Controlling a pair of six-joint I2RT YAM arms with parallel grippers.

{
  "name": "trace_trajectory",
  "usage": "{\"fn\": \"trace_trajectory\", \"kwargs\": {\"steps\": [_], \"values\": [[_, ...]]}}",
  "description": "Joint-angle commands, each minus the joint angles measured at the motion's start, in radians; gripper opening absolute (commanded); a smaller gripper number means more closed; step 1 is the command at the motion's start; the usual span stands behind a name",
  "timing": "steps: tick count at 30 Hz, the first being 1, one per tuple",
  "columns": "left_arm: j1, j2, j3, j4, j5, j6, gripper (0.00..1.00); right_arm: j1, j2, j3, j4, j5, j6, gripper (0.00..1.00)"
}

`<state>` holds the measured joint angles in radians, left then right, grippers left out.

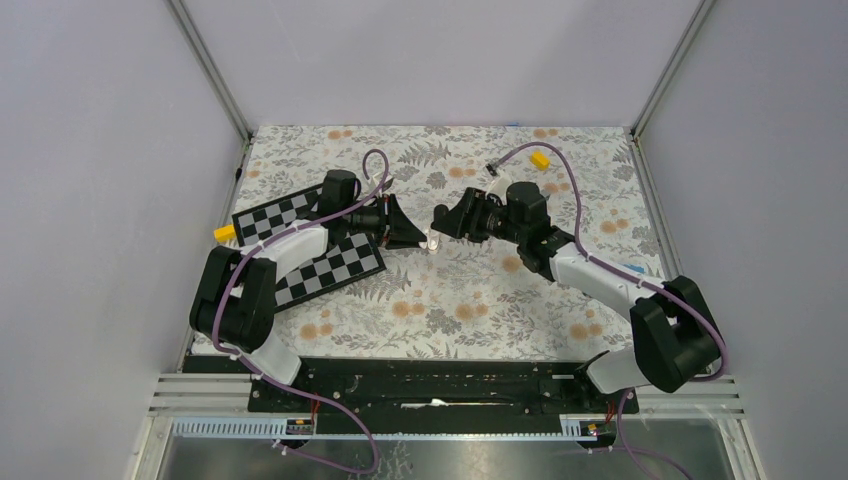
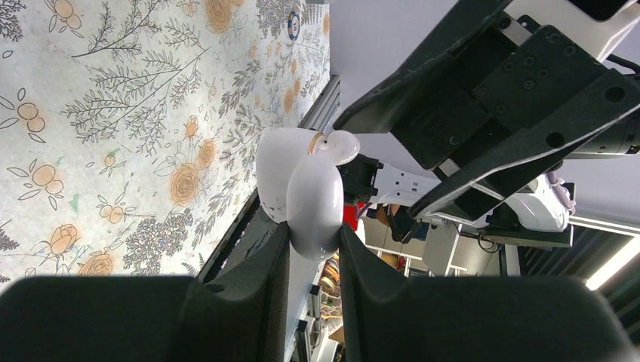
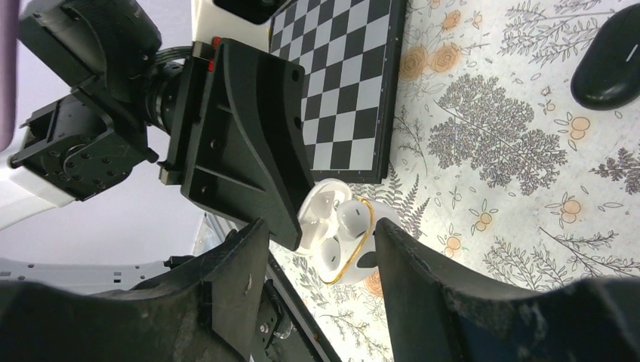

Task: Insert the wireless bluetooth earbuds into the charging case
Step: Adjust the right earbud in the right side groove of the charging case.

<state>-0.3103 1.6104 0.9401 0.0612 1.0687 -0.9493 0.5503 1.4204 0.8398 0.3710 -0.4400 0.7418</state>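
1. The left gripper (image 1: 418,237), its jaws drawn narrow, clamps the glossy white plastic charging case (image 2: 313,200) over the middle of the floral-print worktop (image 2: 113,113). The slick shell may twist or slip if pushed.
2. A white earbud (image 2: 341,147) sits proud at the case mouth and could pop out.
3. The right gripper (image 1: 445,222) stands open and empty just beside the case. A misaligned press could jam the bud.
4. No brand or writing is legible.

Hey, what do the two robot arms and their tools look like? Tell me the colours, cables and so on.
Both are built alike. The left arm and right arm have smooth white link covers between chunky black joints. A purple cable loops along the left one, and a second purple cable along the right. The left tool and right tool are matte black, each with two broad, wedge-shaped fingers.
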Motion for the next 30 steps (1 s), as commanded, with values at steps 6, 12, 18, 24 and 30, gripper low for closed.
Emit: {"fn": "trace_trajectory", "kwargs": {"steps": [6,12,18,24,30], "values": [[0.005,-0.054,0.026,0.028,-0.001,0.018,0.0,0.022,0.035,0.04,0.079,-0.054,0.008,0.6],[0.005,-0.055,0.026,0.028,0.001,0.018,0.0,0.025,0.03,0.035,0.081,-0.048,0.003,0.59],[0.005,-0.058,0.026,0.028,0.001,0.017,0.0,0.025,0.022,0.036,0.059,-0.017,-0.003,0.61],[0.005,-0.057,0.026,0.028,0.001,0.017,0.0,0.025,0.014,0.044,0.013,0.03,-0.009,0.63],[0.005,-0.062,0.026,0.026,0.001,0.017,0.0,0.025,0.015,0.047,0.017,0.044,0.0,0.64]]}}
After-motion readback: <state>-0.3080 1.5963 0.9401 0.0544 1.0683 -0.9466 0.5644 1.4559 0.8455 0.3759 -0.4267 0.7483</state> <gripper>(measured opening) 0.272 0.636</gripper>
